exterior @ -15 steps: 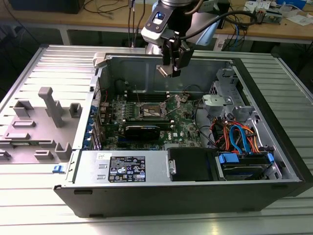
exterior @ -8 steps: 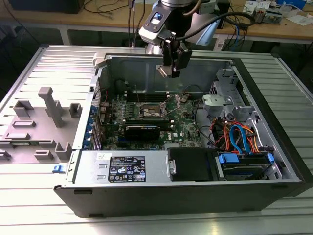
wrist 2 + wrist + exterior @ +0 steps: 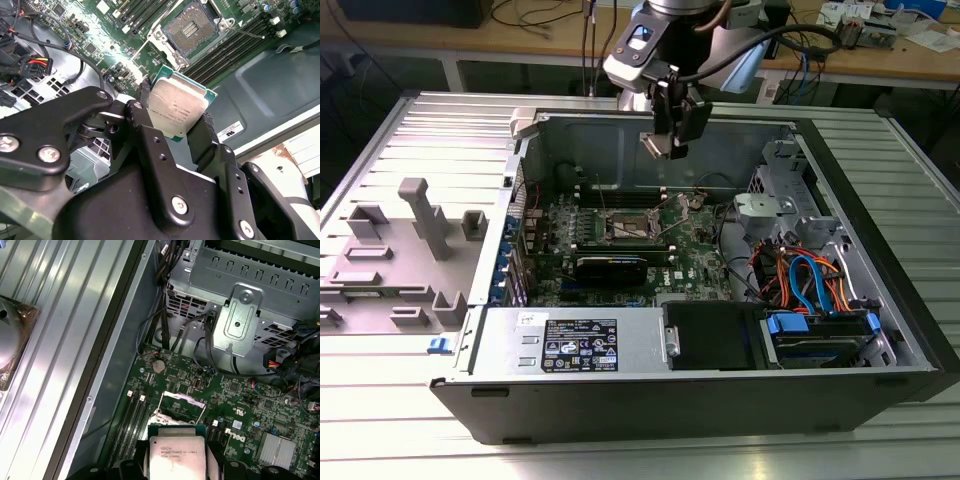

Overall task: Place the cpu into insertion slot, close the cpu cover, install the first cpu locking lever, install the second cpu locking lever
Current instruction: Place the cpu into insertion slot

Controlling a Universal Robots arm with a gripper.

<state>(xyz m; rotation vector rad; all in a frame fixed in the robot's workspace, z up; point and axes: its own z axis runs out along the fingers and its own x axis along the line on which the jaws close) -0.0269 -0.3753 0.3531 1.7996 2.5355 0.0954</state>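
My gripper (image 3: 665, 143) hangs above the open computer case, shut on the cpu (image 3: 657, 146), a small square chip with a silver-grey top. In both wrist views the cpu (image 3: 177, 111) (image 3: 177, 455) sits clamped by its edges between the two black fingers (image 3: 144, 102). Below it on the green board lies the insertion slot (image 3: 628, 226) (image 3: 192, 27) (image 3: 177, 407), its dark centre uncovered inside a silvery rim. The chip is well above the slot, not touching it. I cannot tell the cpu cover apart from the slot's metal frame.
Long black memory slots (image 3: 235, 47) flank the socket. A black card (image 3: 610, 268) lies in front of it, a power supply (image 3: 580, 345) along the case's front, and a metal drive cage (image 3: 240, 325) with cables (image 3: 810, 280) on the exterior view's right. A grey fixture tray (image 3: 400, 250) stands outside the case.
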